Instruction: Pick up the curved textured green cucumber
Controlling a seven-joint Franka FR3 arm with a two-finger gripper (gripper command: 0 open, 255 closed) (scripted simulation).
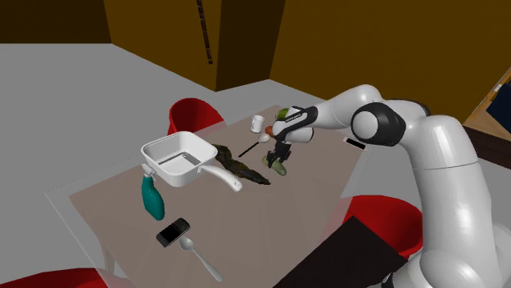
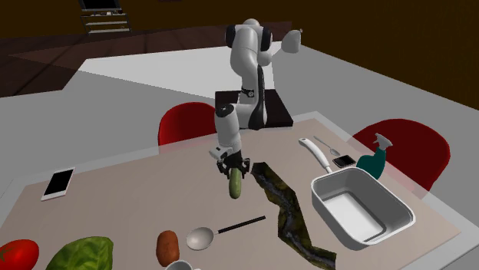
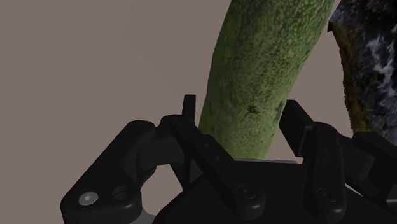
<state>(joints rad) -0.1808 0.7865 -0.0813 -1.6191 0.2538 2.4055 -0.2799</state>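
Currently the tool is closed around the cucumber, which lies level between the fingers just left of the middle of the second exterior view, over the tabletop. Whether the cucumber touches the surface cannot be told. In the wrist view the two black fingers press against the bumpy green skin on either side, and the cucumber curves away from them. Just beside it, toward the second exterior view's right, lies a long dark mottled strip. Beyond that is a white pan with its handle pointing toward the upper part of the frame. A teal spray bottle and a black phone sit near the pan's far side. Along the lower left edge lie a spoon, a brown potato, a cabbage and a tomato. A white phone rests at the left.
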